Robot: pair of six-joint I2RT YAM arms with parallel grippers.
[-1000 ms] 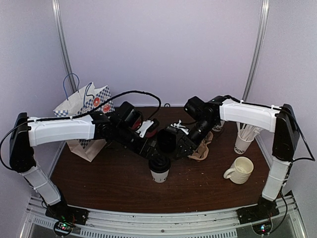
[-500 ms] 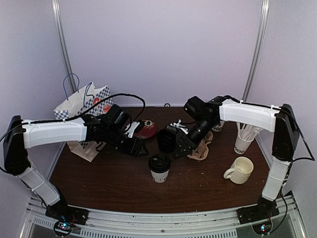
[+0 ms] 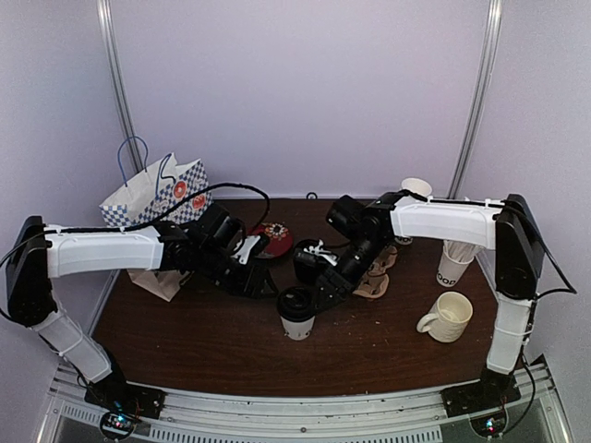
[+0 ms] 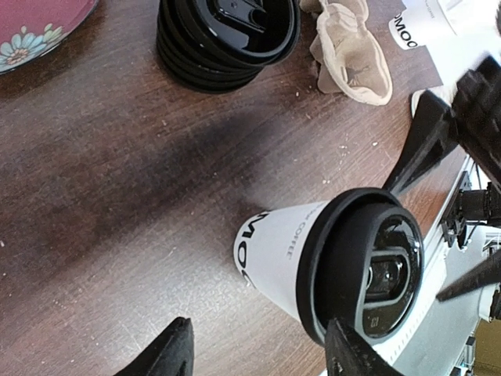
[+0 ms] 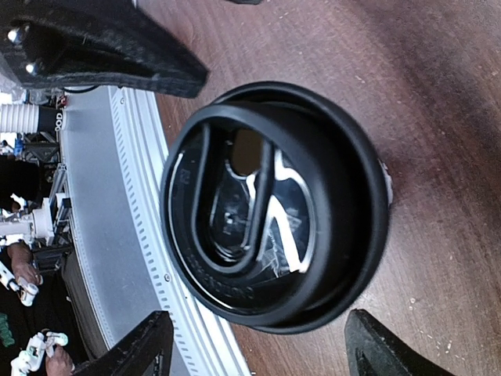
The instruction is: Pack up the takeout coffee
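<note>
Over the last second my left arm has been drawing back to the left while my right arm has been swinging down over the coffee cup (image 3: 297, 318). The cup is standing upright near the middle of the table (image 3: 185, 341), wearing its black lid (image 5: 266, 211). My right gripper (image 5: 257, 315) is hanging open, a finger showing on either side of the lid without pinching it. My left gripper (image 4: 258, 325) is waiting open just beside the cup, holding nothing. I am judging that a good grasp means lowering past the lid's rim and closing gently on the paper wall, keeping the cup upright. The brown carrier (image 3: 374, 282) is lying just behind, right of a stack of spare lids (image 4: 227, 31). The left fingers are crowding the cup, and a flowered plate (image 3: 272, 238), a mug (image 3: 448, 317) and a paper bag (image 3: 152, 198) are sitting around.
</note>
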